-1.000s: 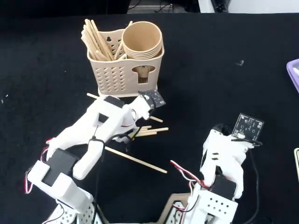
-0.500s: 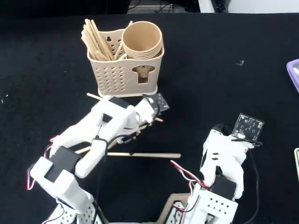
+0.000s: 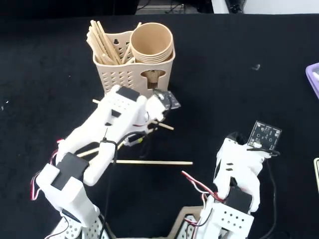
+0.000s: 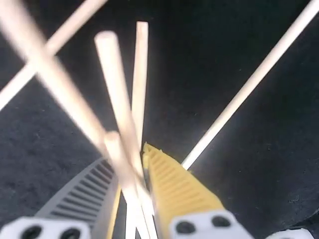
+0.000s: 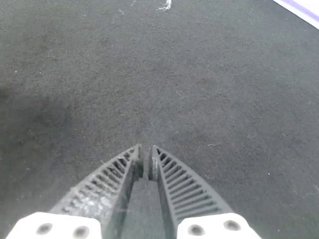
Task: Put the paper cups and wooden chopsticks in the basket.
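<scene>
L tool [image 4: 127, 157] is clamped on a bundle of pale wooden chopsticks [image 4: 118, 99]. In the high view their long axis runs lower left to centre right, approx flat. The beige perforated plastic basket [image 3: 124, 79] sits just above that tool, upper-centre of frame, so the sticks prob need tipping upright. One loose chopstick [image 3: 154, 162] lies on the black tabletop [image 3: 239, 74] below. R tool [image 5: 145, 152], pinched shut w/ nothing in it, is lower right, well apart.

Robot lab: black-cloth table [image 3: 239, 89], exposed wiring [image 3: 195, 182], circuit board [image 3: 265, 135].
</scene>
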You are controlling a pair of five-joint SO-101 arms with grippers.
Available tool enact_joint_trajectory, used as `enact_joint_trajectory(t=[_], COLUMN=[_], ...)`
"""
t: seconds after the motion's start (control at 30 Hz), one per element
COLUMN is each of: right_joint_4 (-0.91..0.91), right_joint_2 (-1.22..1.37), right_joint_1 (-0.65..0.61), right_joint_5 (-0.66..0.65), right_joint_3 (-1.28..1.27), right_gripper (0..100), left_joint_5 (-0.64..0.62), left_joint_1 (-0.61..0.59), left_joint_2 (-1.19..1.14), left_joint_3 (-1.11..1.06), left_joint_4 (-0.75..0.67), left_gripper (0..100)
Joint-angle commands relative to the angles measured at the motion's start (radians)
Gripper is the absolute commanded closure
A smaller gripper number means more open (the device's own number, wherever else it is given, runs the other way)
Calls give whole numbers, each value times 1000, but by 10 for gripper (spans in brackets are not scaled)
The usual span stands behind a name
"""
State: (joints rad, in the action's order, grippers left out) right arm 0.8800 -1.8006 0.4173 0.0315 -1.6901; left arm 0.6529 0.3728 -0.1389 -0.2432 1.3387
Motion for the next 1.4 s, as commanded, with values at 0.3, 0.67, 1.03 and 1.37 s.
enact_joint_trajectory(t=[0.3, 0.67, 1.03, 1.37], right_joint_4=[-3, -3, -3, -3], right_joint_2=[-76, -76, -76, -76], right_joint_1=[-14, -14, -14, -14], right_joint_5=[-2, -2, -2, -2], right_joint_3=[28, 28, 28, 28], right_gripper=[956, 956, 956, 956], left_joint_5=[-95, -32, -38, -40], left_joint_1=[48, -22, -24, -1], left_joint_2=[-2, -6, -84, -71], left_joint_3=[-22, -59, -81, -84], left_joint_4=[-115, -117, -180, -189], left_gripper=[831, 866, 870, 971])
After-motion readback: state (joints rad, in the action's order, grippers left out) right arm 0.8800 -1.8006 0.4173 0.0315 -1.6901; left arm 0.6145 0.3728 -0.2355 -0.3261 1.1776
